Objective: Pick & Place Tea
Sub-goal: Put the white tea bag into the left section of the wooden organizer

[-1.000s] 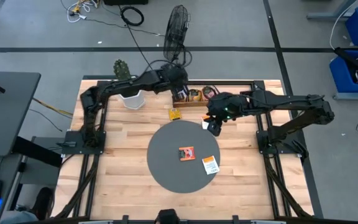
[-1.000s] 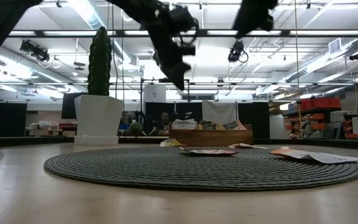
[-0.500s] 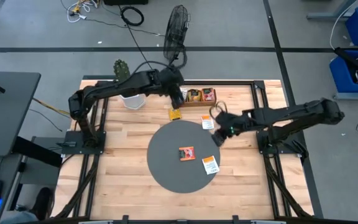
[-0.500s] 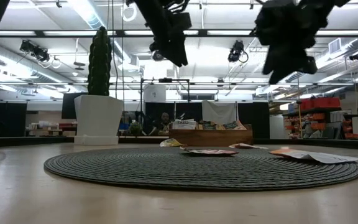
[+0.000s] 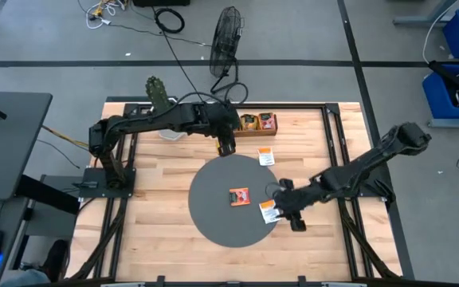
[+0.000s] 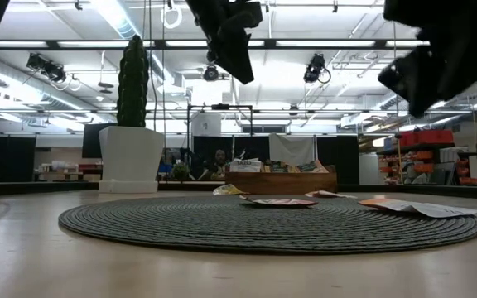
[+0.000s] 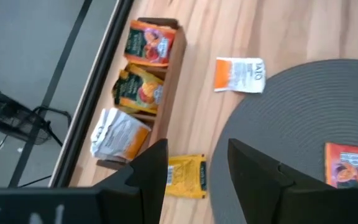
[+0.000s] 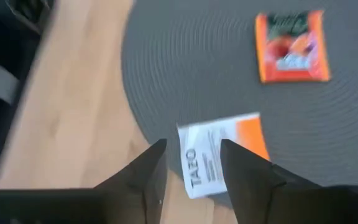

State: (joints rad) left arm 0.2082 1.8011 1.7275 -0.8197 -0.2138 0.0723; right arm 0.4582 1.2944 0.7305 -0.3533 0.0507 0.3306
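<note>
- Left gripper [image 7: 194,171]: we log its fingers parted, empty, above a yellow sachet [image 7: 186,176].
- Right gripper [image 8: 191,168]: we log fingers parted, empty, over a white-orange sachet [image 8: 222,158].

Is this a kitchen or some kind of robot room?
Probably a robot lab or workshop, not a kitchen: bare concrete floor with loose cables, a standing fan, and ceiling strip lights over shelving behind the table.

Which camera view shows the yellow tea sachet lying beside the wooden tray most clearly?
The left wrist view: the yellow sachet lies flat on the table beside the wooden tray, just beyond the left gripper, its print partly visible. In the high view that gripper mostly covers it. The low view shows only a thin edge. The right wrist view misses it.
</note>
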